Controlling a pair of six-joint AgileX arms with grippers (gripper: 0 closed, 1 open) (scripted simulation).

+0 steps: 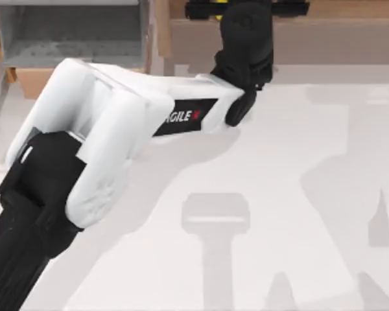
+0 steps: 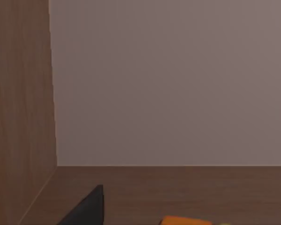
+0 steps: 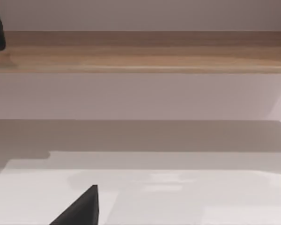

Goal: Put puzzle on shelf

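Top view has my left arm stretched to the far shelf (image 1: 311, 32), its gripper (image 1: 246, 10) over the board. I can't tell its grip; an orange-yellow sliver, likely the puzzle (image 2: 187, 220), sits on the shelf floor.

The left gripper (image 1: 246, 8) was cut off by the top view's upper edge above the shelf (image 1: 324, 39); only a yellow sliver of the puzzle (image 1: 218, 3) showed beside it.
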